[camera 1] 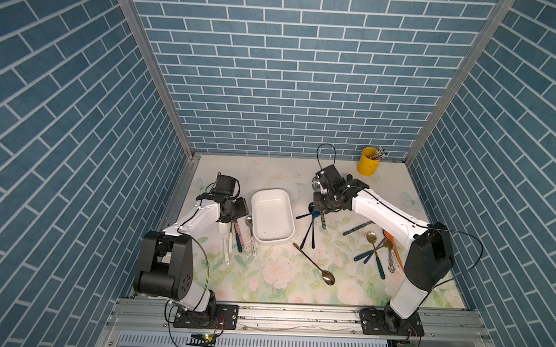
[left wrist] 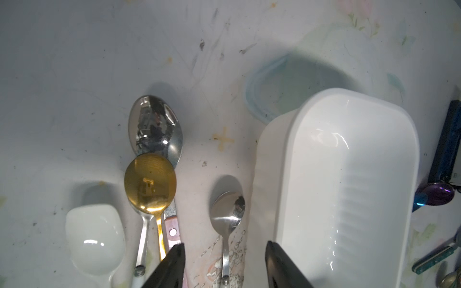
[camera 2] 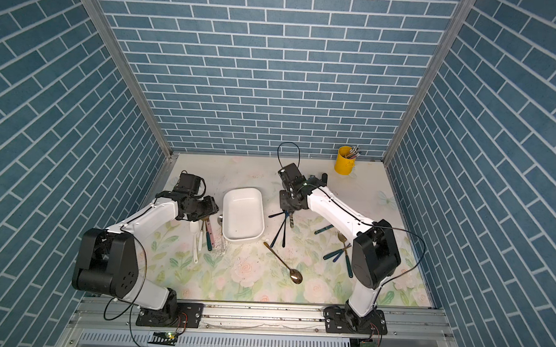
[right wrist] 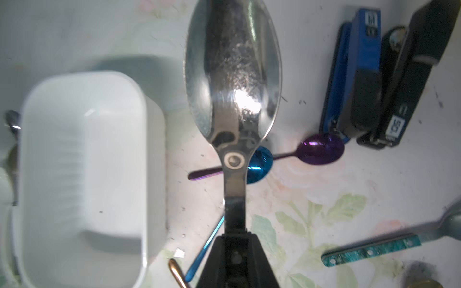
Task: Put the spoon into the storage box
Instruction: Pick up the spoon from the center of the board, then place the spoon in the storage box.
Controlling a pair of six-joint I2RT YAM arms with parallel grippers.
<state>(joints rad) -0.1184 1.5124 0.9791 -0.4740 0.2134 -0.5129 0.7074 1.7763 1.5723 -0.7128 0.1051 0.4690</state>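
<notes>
Left claw [left wrist: 224, 245] gapes, empty, over loose spoons [left wrist: 149, 184] lying left of the box [camera 1: 272, 241]; nothing in the box yet. Right of the box, right claw [right wrist: 234, 239] is clenched on the handle of a big steel spoon [right wrist: 234, 74], held aloft near the box's right side, not over it. Spoon's long axis runs approx. parallel w/ the box's long side, so prob. needs a sideways shift toward the box, then lowering.

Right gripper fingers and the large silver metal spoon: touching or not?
Touching. The right wrist view shows the black fingers of the right gripper closed on both sides of the handle of the large silver metal spoon, no gap visible.
</notes>
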